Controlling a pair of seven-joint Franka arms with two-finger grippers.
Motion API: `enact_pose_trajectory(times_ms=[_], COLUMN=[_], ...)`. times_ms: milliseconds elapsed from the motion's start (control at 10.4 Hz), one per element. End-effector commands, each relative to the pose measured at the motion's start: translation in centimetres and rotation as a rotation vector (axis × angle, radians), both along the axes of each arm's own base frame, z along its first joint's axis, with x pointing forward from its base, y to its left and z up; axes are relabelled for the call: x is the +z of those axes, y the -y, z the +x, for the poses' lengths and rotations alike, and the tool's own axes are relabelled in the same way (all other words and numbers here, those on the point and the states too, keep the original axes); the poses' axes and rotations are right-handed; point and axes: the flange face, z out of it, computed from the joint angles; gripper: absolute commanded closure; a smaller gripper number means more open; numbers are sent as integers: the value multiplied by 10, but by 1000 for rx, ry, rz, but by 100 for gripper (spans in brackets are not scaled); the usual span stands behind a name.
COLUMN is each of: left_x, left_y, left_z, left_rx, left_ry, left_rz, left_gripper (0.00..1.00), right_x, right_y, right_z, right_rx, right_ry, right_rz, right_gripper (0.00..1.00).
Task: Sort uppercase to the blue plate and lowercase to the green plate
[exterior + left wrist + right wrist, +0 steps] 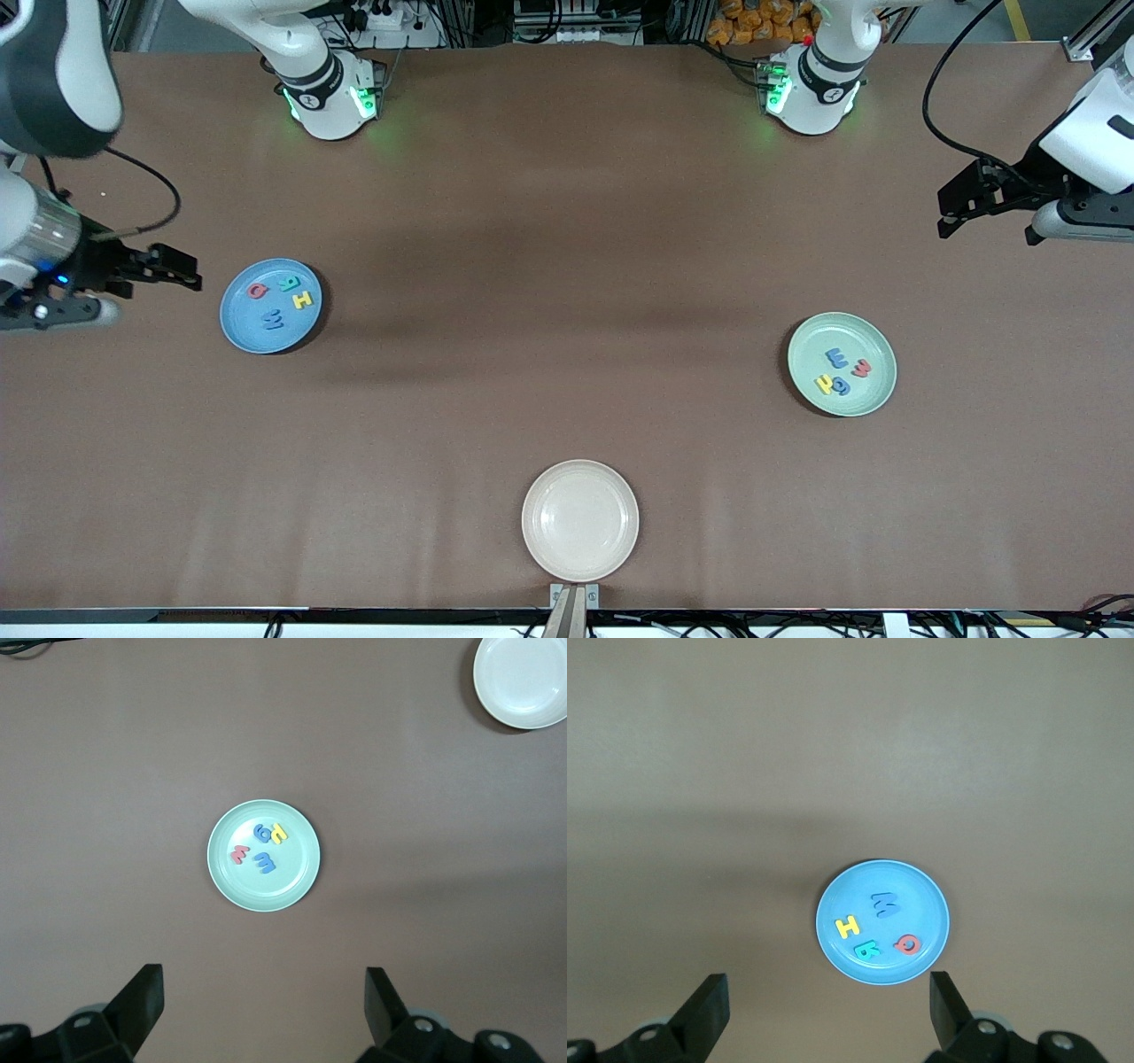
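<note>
The blue plate (241,326) (925,902) lies toward the right arm's end of the table. On it are the uppercase letters: a red Q (258,290), a teal R (289,283), a yellow H (303,299) and a blue W (273,320). The green plate (852,335) (225,879) toward the left arm's end carries the lowercase letters: a blue E-like one (836,357), a red w (860,367), a yellow h (824,383) and a blue g (841,388). My right gripper (188,273) (829,994) hangs open and empty beside the blue plate. My left gripper (946,213) (263,992) hangs open and empty, high up and away from the green plate.
A cream-white plate (580,518) (523,678) with nothing on it sits near the table's front edge, midway between the two arms. Brown table surface stretches between the three plates.
</note>
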Motion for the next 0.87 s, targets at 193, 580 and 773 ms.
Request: enact_pose_trajectory(times_ms=[193, 580, 773], left_x=[5, 6, 6], left_y=[-2, -2, -2], left_z=[-1, -1, -1], left_rx=[-18, -18, -18], left_ry=[14, 16, 16], left_rz=[22, 22, 22], left_gripper=[0, 0, 0], right_x=[54, 76, 79], right_y=[32, 29, 28], right_z=[-25, -34, -37], right_rx=[-59, -85, -85], right_ry=[64, 102, 100], right_rz=[-11, -14, -14], right_gripper=[0, 0, 0])
